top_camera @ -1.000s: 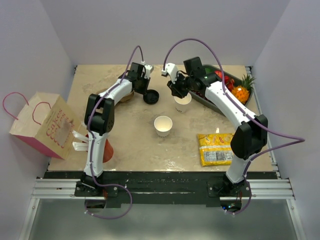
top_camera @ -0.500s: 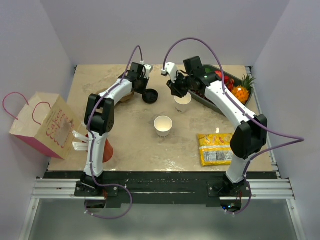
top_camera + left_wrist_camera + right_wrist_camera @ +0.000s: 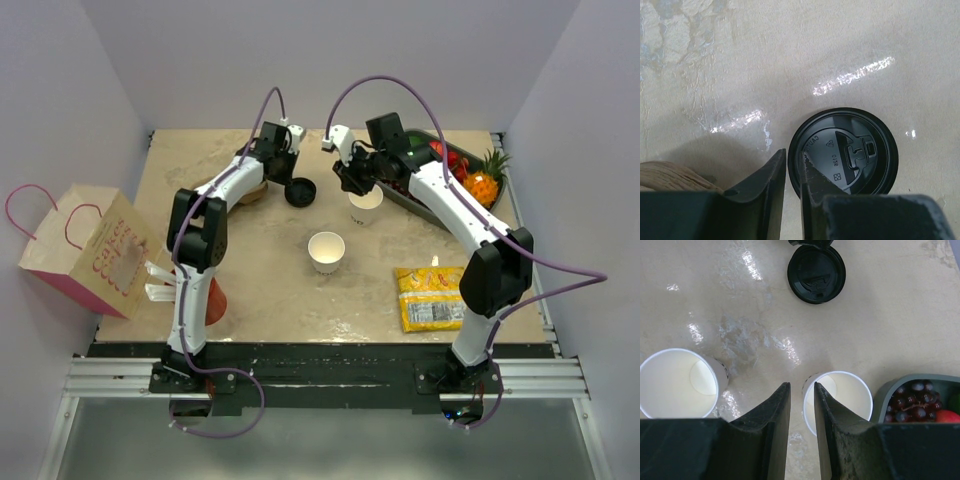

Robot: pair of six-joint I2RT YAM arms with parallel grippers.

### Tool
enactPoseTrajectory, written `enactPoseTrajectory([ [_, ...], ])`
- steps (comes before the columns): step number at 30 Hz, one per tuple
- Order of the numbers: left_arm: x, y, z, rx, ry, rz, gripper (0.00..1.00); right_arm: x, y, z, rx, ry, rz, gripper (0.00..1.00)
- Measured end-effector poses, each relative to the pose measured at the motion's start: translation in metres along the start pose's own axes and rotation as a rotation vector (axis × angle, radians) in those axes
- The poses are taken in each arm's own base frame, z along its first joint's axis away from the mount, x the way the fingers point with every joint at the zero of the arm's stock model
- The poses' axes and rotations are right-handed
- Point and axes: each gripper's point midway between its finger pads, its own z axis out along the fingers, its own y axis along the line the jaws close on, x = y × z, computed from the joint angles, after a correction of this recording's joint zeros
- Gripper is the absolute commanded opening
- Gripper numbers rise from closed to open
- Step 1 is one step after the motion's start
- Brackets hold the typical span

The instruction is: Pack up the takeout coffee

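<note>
Seen from above, two robot arms met at the far middle of a table (image 3: 790,60). No cup wore a lid, so the takeout coffee was not yet assembled. The right gripper (image 3: 801,387) hovered part open above an open white cup (image 3: 845,390). The cup stood just beside a tray (image 3: 880,392) of fruit. The left gripper (image 3: 791,156) was nearly closed and poised at the rim of a black lid (image 3: 842,152), not yet pinching it. The lid lay flat on the table, near the cup but apart from it. A second cup (image 3: 677,385), also open, stood closer to the arms. A paper bag (image 3: 85,250) waited at the table's left edge, well apart.

Several things could have gone wrong. A thin pinch on the lid's rim might have slipped and dropped the lid. A one-sided squeeze might have dented or tipped the paper cup. With both grippers so near each other, bringing the lid across risked a collision. It also risked a crooked seat that would pop loose on the way to the bag.
</note>
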Motion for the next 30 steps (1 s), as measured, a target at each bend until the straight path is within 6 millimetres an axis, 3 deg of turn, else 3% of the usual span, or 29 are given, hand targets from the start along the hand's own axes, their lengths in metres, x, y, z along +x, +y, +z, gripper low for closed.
enactPoseTrajectory([
  [10, 0.0071, 0.0004, 0.0016, -0.004, 0.017, 0.001, 0.22, 0.0000, 0.0000, 0.0000, 0.000, 0.000, 0.000, 0.29],
  [16, 0.0072, 0.0016, 0.0016, -0.011, 0.017, 0.001, 0.16, 0.0000, 0.0000, 0.0000, 0.000, 0.000, 0.000, 0.29],
  [30, 0.0070, 0.0024, 0.0016, -0.016, 0.017, 0.001, 0.18, 0.0000, 0.0001, 0.0000, 0.000, 0.000, 0.000, 0.29],
])
